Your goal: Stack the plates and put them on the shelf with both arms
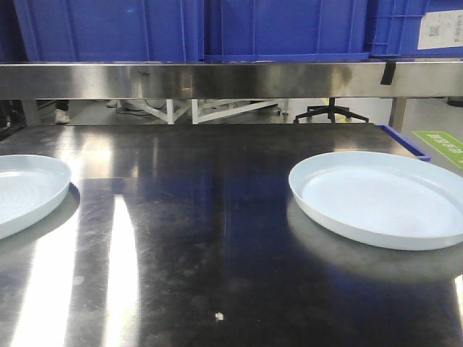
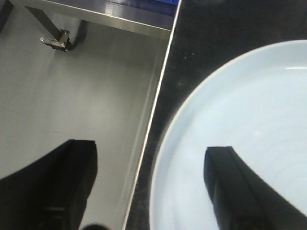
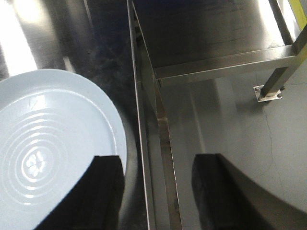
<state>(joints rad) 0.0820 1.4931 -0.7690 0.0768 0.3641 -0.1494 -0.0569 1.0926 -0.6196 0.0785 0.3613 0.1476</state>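
Two pale bluish-white plates lie apart on the dark steel tabletop (image 1: 217, 238): one at the left edge (image 1: 25, 189), one at the right (image 1: 383, 199). The shelf rail (image 1: 231, 79) runs across the back. Neither arm shows in the front view. In the left wrist view my left gripper (image 2: 151, 187) is open and straddles the left plate's (image 2: 240, 120) outer rim, one finger over the plate and one beyond the table edge. In the right wrist view my right gripper (image 3: 158, 191) is open, straddling the right plate's (image 3: 53, 143) outer rim and the table edge in the same way.
Big blue crates (image 1: 217, 29) stand on the shelf. The table edge (image 2: 154, 110) drops to grey floor (image 2: 72, 96) on the left. On the right, a lower steel frame (image 3: 216, 62) and bolted leg foot (image 3: 267, 92) lie beside the table. A green sign (image 1: 441, 144) sits at far right.
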